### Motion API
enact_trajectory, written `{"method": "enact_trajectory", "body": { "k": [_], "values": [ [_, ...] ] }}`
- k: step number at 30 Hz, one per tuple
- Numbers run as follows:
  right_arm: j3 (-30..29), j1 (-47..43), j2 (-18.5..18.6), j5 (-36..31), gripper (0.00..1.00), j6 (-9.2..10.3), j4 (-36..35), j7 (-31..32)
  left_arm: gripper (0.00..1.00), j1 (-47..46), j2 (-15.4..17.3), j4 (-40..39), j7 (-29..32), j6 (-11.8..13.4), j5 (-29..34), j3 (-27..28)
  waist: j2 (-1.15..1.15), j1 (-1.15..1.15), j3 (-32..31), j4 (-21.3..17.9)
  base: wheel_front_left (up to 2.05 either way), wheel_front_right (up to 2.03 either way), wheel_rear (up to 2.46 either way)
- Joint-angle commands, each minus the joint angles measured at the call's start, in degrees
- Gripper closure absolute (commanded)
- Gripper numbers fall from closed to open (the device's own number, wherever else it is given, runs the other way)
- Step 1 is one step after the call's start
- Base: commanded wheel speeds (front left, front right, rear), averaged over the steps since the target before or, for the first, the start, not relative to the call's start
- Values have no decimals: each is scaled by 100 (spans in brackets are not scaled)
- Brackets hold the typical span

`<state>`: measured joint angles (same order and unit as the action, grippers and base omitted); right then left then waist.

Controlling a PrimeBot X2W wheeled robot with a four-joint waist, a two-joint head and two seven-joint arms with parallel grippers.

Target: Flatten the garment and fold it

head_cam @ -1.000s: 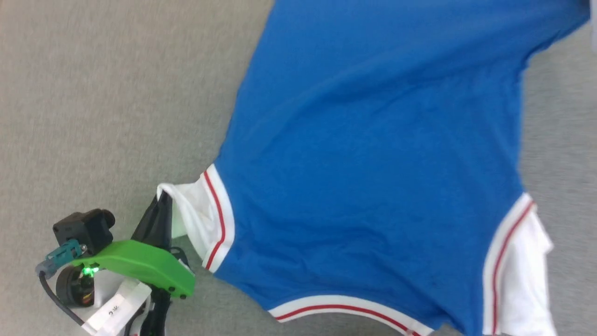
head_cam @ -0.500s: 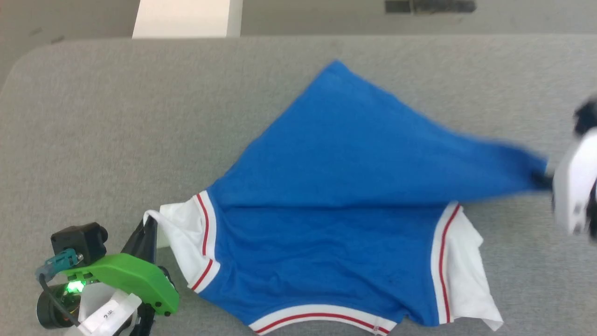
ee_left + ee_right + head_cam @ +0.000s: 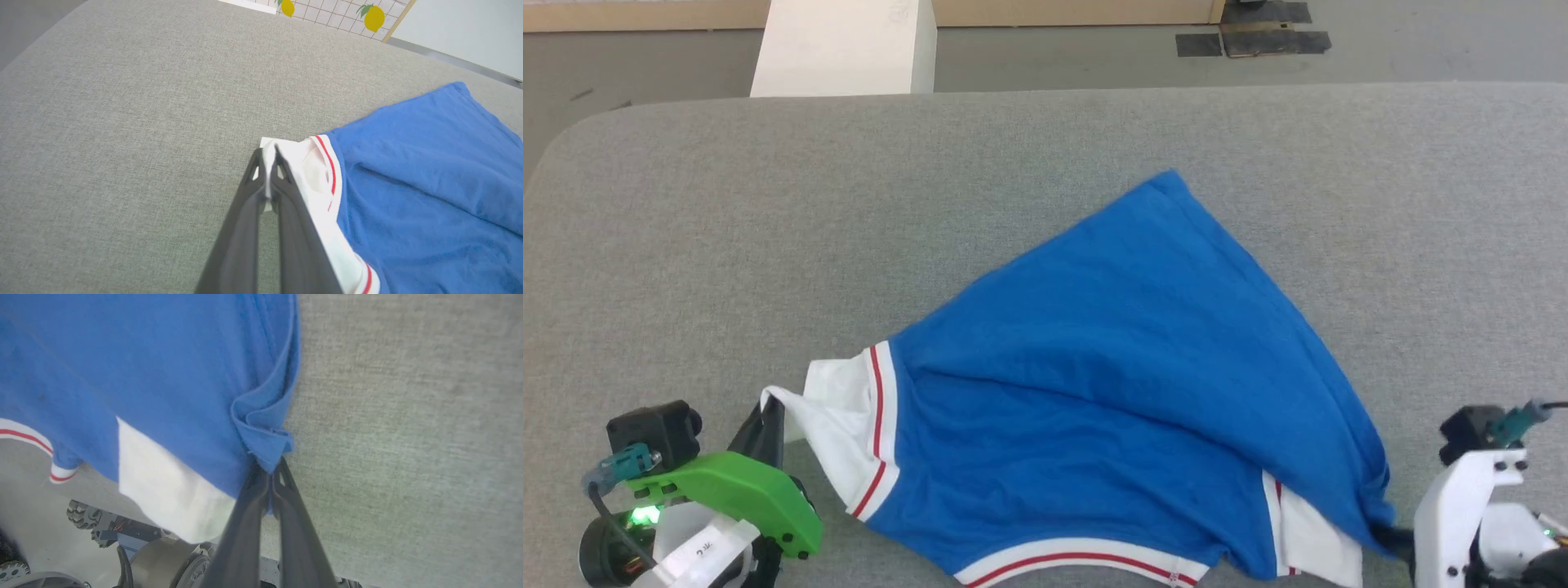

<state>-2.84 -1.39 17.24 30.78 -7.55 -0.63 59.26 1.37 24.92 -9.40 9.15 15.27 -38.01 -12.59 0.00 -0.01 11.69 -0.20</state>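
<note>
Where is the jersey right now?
In the head view the jersey lies at the grey table's near edge, between the left gripper, pinching a white sleeve, and the right gripper, pinching a blue corner.

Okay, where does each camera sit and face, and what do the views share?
Head view: on the head, facing down at the garment on the table; left gripper, right gripper in bottom corners.
Left wrist view: left wrist, along fingers pinching white sleeve.
Right wrist view: right wrist, along fingers pinching blue corner.
All share the garment.
</note>
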Motion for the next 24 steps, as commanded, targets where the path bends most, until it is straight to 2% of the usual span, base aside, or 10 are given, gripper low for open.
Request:
{"method": "enact_trajectory", "body": {
  "k": [1, 5, 6, 7, 14, 18, 24],
  "values": [
    [35, -124, -53, -53, 100, 6, 30, 90, 100, -7, -23, 38, -51, -33, -39, 16, 0, 1, 4, 11, 0, 0, 0],
    [1, -143, -141, -91, 100, 6, -22, 42, 100, 11, -51, 112, -85, -56, -91, 21, 0, 1, -13, -10, 0, 0, 0],
    [-19, -110, -146, -95, 83, 6, -57, -12, 100, 20, -55, 121, -89, -59, -102, 22, 0, 1, -18, -20, 0, 0, 0],
    [-43, -69, -128, -110, 0, 6, -109, -75, 100, 26, -61, 131, -97, -63, -111, 21, 0, 1, -28, -28, 0, 0, 0],
    [-573, 295, -211, 8, 0, 6, -653, -680, 100, 80, -79, 165, -122, -58, -159, 26, 0, 1, -135, -79, 0, 0, 0],
    [-792, 605, -303, 30, 0, 6, -989, -1421, 100, 139, -76, 157, -140, -34, -185, 53, 0, 1, -189, -109, 0, 0, 0],
    [-622, 1079, -357, -103, 0, 6, -953, -2623, 100, 161, -73, 82, -168, -4, -202, 81, 0, 1, -107, -99, 0, 0, 0]
  ]
}}
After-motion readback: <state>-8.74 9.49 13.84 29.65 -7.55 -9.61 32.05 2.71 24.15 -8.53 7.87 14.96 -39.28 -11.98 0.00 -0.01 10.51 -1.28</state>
